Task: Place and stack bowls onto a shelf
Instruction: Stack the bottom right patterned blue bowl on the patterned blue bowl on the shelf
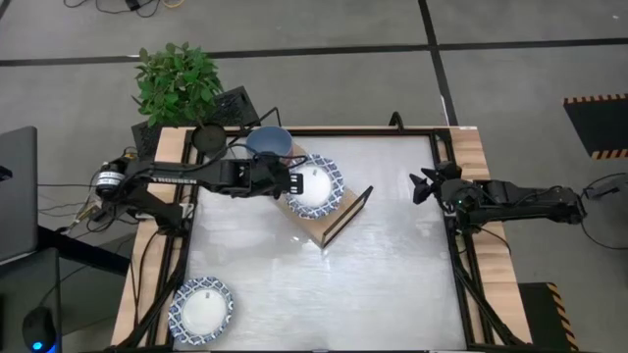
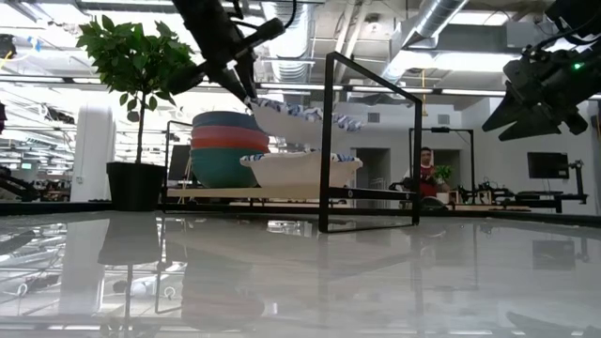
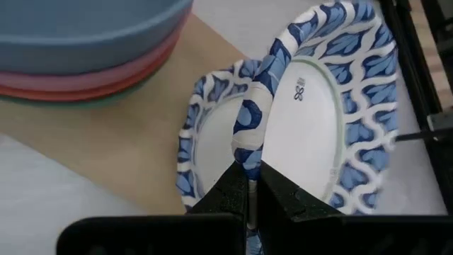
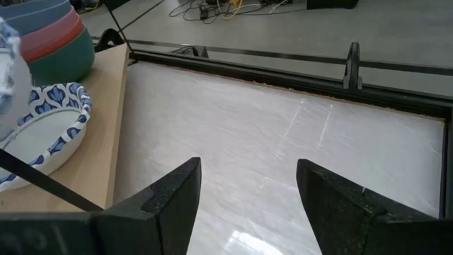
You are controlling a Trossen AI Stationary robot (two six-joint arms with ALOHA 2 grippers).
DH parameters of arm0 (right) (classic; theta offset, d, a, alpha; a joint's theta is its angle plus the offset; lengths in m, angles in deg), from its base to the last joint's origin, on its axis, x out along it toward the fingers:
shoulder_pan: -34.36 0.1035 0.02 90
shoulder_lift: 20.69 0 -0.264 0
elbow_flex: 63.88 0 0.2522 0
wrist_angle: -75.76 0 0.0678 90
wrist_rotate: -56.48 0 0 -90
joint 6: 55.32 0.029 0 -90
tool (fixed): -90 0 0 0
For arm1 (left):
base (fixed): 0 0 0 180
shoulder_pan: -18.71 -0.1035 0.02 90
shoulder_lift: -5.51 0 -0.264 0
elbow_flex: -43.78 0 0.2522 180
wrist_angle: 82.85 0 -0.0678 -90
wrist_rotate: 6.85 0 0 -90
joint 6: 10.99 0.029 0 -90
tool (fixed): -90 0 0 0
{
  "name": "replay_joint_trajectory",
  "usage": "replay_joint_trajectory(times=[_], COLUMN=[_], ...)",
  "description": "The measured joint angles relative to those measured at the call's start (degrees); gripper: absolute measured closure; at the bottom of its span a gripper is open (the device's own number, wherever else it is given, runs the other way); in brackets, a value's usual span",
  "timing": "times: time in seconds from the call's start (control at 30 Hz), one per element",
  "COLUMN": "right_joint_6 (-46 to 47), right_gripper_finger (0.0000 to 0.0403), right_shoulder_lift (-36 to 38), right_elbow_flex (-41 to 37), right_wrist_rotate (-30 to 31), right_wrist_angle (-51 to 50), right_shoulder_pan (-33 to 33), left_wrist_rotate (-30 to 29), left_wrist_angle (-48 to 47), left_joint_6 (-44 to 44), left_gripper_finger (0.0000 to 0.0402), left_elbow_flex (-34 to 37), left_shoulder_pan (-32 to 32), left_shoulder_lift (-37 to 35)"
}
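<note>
My left gripper [image 1: 287,182] is shut on a blue-and-white patterned bowl [image 1: 316,186] over the light-wood shelf [image 1: 316,228]. In the low view this bowl [image 2: 300,115] hangs tilted just above a second patterned bowl [image 2: 300,170], which rests by its base on the shelf board [image 2: 282,194]. A stack of small bowls [image 1: 268,143], light blue over red and teal, stands on the shelf's far end [image 2: 228,148]. A third patterned bowl [image 1: 201,309] lies on the table's near left corner. My right gripper [image 1: 422,186] waits open at the table's right edge. My left gripper pinches the patterned bowl by its rim [image 3: 249,145] on the side toward the table's left, one finger [image 3: 225,193] on each face of the rim. The fingers come slanting down from the left. The bowl is tilted; whether its low edge touches the bowl beneath, I cannot tell.
Black wire end frames stand at the shelf's ends [image 1: 350,214] [image 2: 371,141]. A potted green plant [image 1: 177,83] sits at the far left corner beside the stack. Bare tabletop [image 4: 283,149] stretches between the shelf and my right gripper [image 4: 248,205].
</note>
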Motion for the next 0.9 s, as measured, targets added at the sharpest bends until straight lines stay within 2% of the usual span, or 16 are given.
replay_joint_trajectory(times=[0.2, 0.3, 0.4, 0.9], right_joint_6=[0.0, 0.0, 0.0, 0.7], right_gripper_finger=[0.0143, 0.0143, 0.0143, 0.0143], right_shoulder_lift=[0.0, 0.0, 0.0, 0.0], right_elbow_flex=[0.0, 0.0, 0.0, 0.1], right_wrist_rotate=[0.0, 0.0, 0.0, -1.4], right_wrist_angle=[0.0, 0.0, 0.0, -0.4], right_shoulder_pan=[0.0, 0.0, 0.0, 0.1], left_wrist_rotate=[0.6, 3.4, 3.8, 2.1], left_wrist_angle=[-0.4, -0.5, 1.2, 2.2], left_joint_6=[-2.8, -3.4, -4.4, -5.4], left_gripper_finger=[0.0401, 0.0401, 0.0401, 0.0401], left_elbow_flex=[0.0, 0.0, 0.0, 0.0], left_shoulder_pan=[0.0, -0.1, 0.0, 0.0], left_shoulder_lift=[1.2, 2.3, 3.9, 5.0])
